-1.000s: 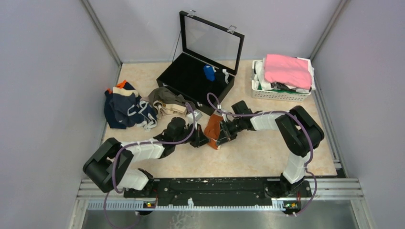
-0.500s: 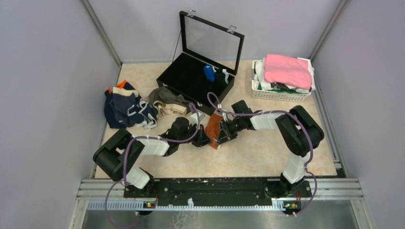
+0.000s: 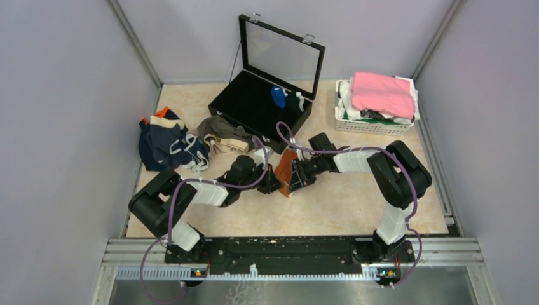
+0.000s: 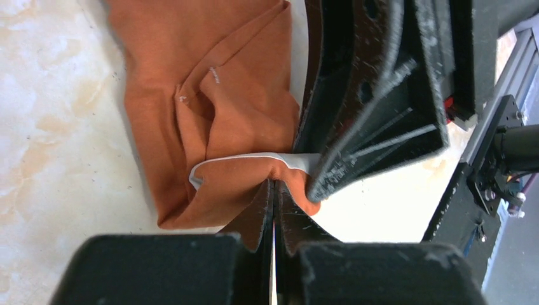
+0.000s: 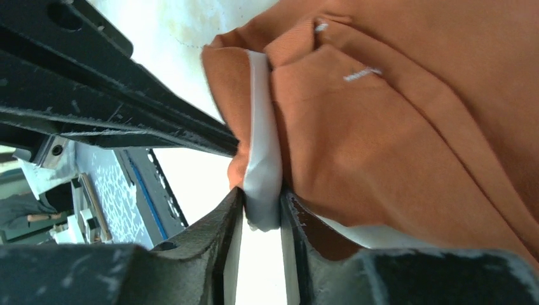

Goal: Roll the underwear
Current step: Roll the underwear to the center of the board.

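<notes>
The rust-orange briefs (image 3: 285, 168) lie partly folded on the table's middle, between both grippers. My left gripper (image 3: 274, 184) is shut on their near edge; in the left wrist view (image 4: 274, 185) its jaws pinch the orange cloth (image 4: 210, 95). My right gripper (image 3: 293, 180) is opening around the white-lined hem from the other side; in the right wrist view (image 5: 260, 206) the hem (image 5: 262, 168) sits between its fingers. A pile of navy briefs (image 3: 168, 146) and the olive-brown briefs (image 3: 222, 135) lie at the left.
An open black case (image 3: 254, 105) with a raised glass lid stands at the back centre, a blue item inside. A white basket (image 3: 375, 124) at the back right holds a bright pink cloth (image 3: 382, 93). Grey walls close both sides.
My left arm has shifted slightly to the right, lowering its gripper a little at the orange briefs. The right gripper and the briefs have shifted slightly toward the back.
</notes>
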You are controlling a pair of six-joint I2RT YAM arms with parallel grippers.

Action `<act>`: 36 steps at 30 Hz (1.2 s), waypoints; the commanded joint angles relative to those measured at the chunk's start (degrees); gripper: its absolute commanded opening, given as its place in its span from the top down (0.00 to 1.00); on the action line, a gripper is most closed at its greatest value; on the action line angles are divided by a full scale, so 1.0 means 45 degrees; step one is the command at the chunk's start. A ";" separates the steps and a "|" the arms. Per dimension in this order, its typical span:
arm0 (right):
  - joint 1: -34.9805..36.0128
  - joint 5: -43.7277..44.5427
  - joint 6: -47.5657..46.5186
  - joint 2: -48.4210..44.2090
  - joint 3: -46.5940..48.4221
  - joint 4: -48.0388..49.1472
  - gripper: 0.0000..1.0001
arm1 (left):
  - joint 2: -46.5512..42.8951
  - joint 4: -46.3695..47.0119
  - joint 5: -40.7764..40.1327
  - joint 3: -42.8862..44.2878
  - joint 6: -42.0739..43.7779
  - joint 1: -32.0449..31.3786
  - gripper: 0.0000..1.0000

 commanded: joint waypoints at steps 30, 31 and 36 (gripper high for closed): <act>0.0389 0.6807 -0.2596 -0.7709 -0.3972 0.4538 0.52 | 0.3094 -0.2058 -0.1731 0.2653 -0.0314 0.0206 1.00; 0.0691 0.7058 -0.3187 -0.7816 -0.4093 0.4781 0.52 | 0.3156 -0.2070 -0.1667 0.2653 -0.0323 0.0225 1.00; 0.2389 0.8069 -0.5719 -0.7994 -0.5014 0.6812 0.52 | 0.3231 -0.1955 -0.1556 0.2568 -0.0371 0.0245 1.00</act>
